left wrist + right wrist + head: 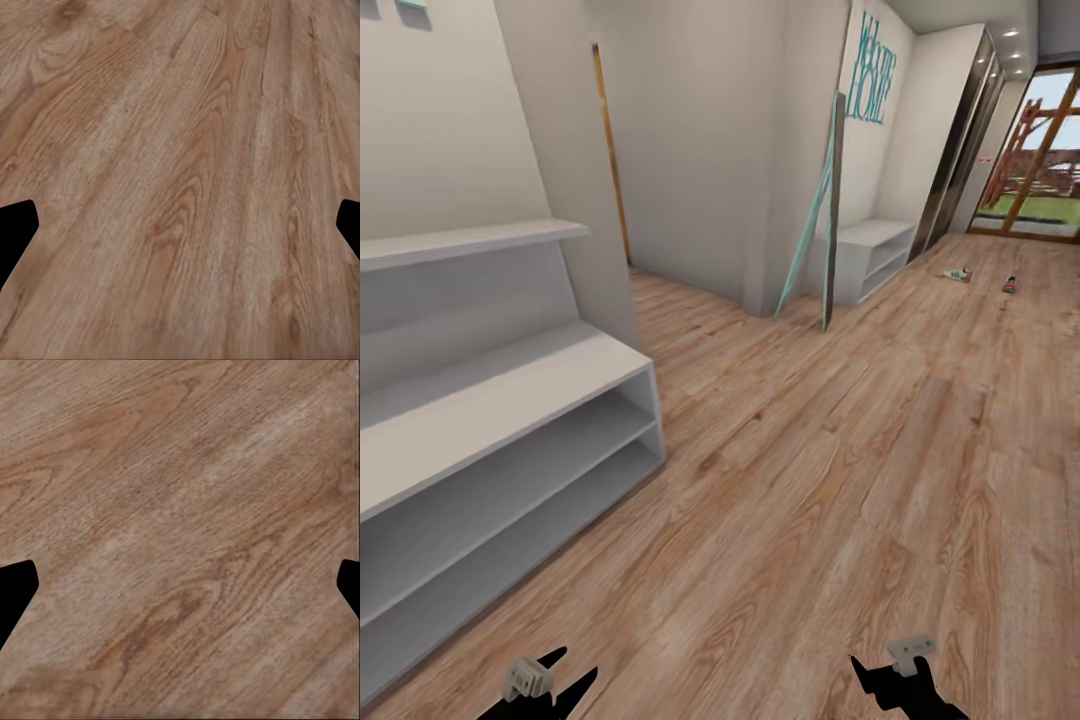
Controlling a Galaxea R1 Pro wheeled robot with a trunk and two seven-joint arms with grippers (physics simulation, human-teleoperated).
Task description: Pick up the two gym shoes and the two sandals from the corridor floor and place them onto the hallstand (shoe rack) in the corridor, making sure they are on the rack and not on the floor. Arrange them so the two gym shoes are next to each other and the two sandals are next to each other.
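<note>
Wood-grain plank corridor floor (pixel 830 480) runs from the robot's base to a glazed door (pixel 1040 150) at the far end. Light grey hallstand (pixel 480 400) stands at the left of the head view, against the wall: wide bench top over two long low shelf slots, a stepped shelf (pixel 460 242) on its back panel. Top, slots and shelf carry no shoes.

Far down the corridor, right of centre, two small items lie on the floor, well apart from the hallstand: gym shoe (pixel 958 274), pale with a green trace, and a second gym shoe (pixel 1010 285), darker with a red patch; both too small to tell more. A second grey bench (pixel 872 255) with teal lettering on its tall back stands near them, against the left wall.

Left tool (pixel 550 680) and right tool (pixel 895 675) hang low over bare floor at the bottom of the head view. Both wrist views show dark fingertips (pixel 16 225) (pixel 16 585) spread wide apart at the frame edges, planks between them: both tools released, grasping nothing
</note>
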